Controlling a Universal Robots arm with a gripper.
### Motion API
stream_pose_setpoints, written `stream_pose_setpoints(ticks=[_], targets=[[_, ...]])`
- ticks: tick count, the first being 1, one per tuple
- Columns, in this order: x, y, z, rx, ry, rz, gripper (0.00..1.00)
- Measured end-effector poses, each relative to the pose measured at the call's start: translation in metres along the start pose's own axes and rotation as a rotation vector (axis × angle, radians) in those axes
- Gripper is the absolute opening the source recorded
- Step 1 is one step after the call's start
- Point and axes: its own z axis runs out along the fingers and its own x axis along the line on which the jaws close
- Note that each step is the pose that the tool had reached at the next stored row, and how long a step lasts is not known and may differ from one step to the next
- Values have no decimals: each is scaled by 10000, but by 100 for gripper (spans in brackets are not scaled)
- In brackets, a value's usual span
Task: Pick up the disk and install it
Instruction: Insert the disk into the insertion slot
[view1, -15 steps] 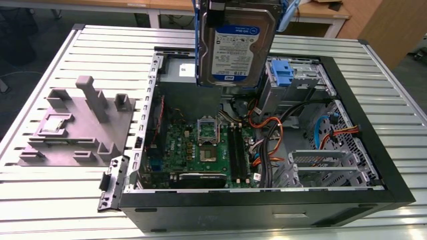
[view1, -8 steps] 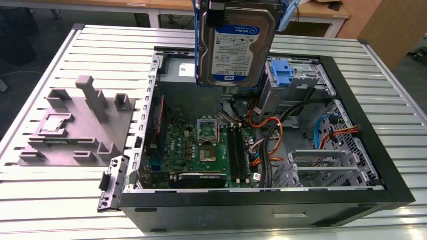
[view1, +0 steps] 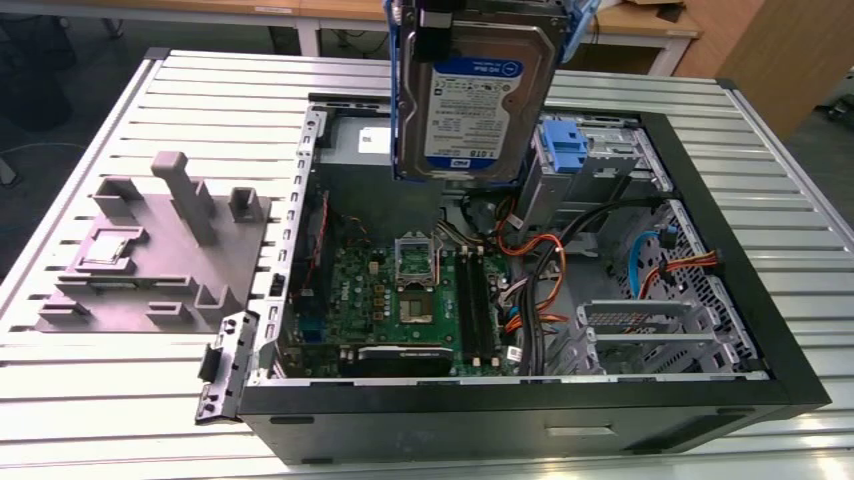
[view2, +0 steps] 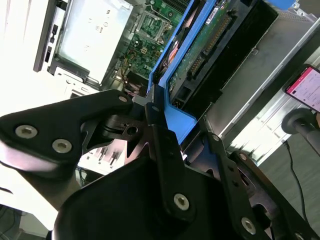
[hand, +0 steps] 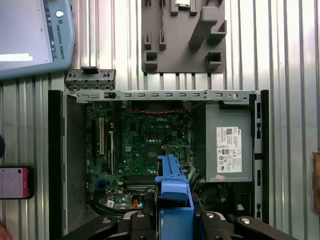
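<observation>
Disk suspended upright above open computer case.
Gripper pinches its blue carrier frame between both fingers, over the motherboard.

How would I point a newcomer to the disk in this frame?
Find the open computer case on the slatted table. Above it, in the exterior view, hangs the disk, held upright by the tool. Its silver-grey body and white-and-blue label set it apart from the bare blue bracket in the case's bay.
</observation>
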Motion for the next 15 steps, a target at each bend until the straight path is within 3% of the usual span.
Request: stream_pose_setpoints(ticks=[8,15], targets=[[65,-6,-1,0,2,0,36],[69,-7,-1,0,2,0,36]])
